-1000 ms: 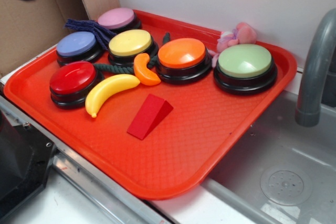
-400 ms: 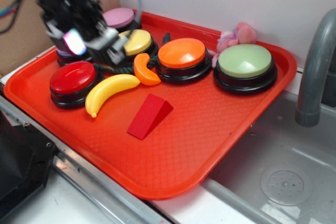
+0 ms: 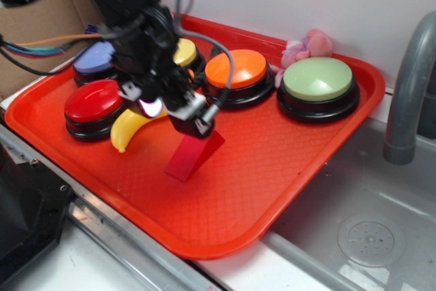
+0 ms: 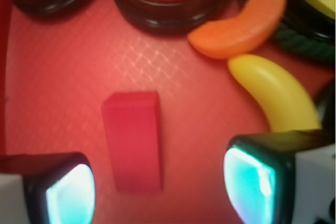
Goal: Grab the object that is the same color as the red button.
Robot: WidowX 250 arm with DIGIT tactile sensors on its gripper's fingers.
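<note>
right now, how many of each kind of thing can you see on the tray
dome buttons: 5 (red, blue, yellow, orange, green)
toy fruit: 2 (banana, orange slice)
red wedge block: 1
dark rope: 1
pink plush toy: 1
total: 10 in view; the arm hides part of the back of the tray

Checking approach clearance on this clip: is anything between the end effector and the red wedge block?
Nothing visible. In the wrist view the red wedge block lies on bare tray between the open fingers of the end effector. The banana and orange slice sit off to one side, apart from it.
</note>
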